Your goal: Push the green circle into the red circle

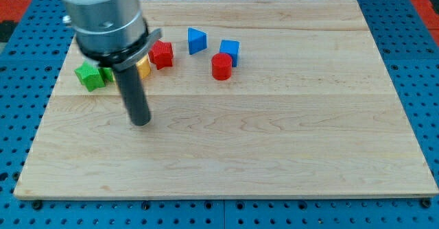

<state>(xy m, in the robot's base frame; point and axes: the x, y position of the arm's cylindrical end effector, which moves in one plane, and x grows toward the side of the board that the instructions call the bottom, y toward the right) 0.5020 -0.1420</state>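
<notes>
On your wooden desk (274, 140), a blue triangle (197, 40) sits near the view's top, a blue cube (230, 50) to its right. Left of them you see a red star-like block (162, 54), touching a yellow block (143, 66), partly hidden

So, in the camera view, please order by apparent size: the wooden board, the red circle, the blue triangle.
1. Wooden board, by far the largest.
2-3. Blue triangle and red circle look about alike; I would not rank them.

Pale wood-grain board (274, 133) on a blue pegboard (418, 64) dotted with holes. Red cylinder (221, 67), red star-like block (162, 54), blue triangle (197, 40), blue cube (230, 51), green block (89, 75), yellow block (143, 67). Dark rod, my tip (140, 123), under a silver housing (103, 16).
</notes>
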